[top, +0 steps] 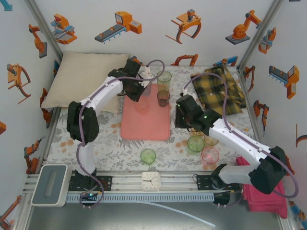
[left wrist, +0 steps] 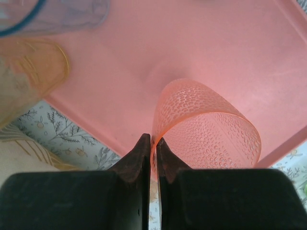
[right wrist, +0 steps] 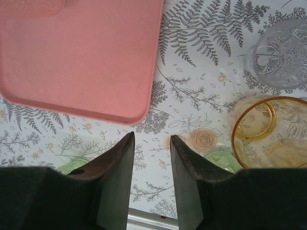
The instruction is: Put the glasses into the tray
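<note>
left gripper point(left wrist: 153, 142) clamped on wall of pink dimpled see-through tumbler point(left wrist: 211, 129), rim wall sandwiched between fingers; tumbler over flat salmon-pink tray point(left wrist: 201, 43), near its edge, can't tell if it's touching down; looks light, thin-walled, stiff, pretty slick imo, likely cracks if squeezed hard; rim pinch seems best spot; right gripper point(right wrist: 152, 140) half-spread, nothing in it, above fern-print cloth point(right wrist: 201, 86) beside round amber tumbler point(right wrist: 268, 129)

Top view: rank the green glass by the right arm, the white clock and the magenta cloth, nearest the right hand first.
1. green glass, beside the right hand, on its base side.
2. white clock, on the near rail, centre.
3. magenta cloth, near right corner.
</note>
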Tool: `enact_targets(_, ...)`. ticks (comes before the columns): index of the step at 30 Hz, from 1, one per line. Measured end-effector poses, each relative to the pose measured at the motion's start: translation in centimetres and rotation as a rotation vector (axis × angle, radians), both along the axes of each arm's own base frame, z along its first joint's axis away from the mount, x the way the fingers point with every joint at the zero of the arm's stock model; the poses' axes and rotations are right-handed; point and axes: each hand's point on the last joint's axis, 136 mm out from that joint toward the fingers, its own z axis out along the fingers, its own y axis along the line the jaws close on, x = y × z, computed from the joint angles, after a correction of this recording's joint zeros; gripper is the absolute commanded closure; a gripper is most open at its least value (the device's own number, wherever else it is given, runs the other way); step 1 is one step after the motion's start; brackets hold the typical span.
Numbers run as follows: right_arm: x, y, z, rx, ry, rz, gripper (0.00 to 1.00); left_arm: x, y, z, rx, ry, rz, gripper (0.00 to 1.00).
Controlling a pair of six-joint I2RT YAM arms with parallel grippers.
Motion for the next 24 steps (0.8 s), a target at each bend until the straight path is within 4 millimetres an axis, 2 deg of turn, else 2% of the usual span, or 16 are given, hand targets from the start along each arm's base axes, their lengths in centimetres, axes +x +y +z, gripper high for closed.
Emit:
enact_targets(14,0.0,-0.5,-0.6,-0.009,0.011,-0.011,0.63,3.1,-1.6,-1.2,-0.009,-0.004,0.027,0.88)
enact_targets(24,0.0,-0.7,-0.9,-0.012,0.018,-0.014,0.63,3.7,-1.5,-2.1,0.018,-0.002,0.04,0.87)
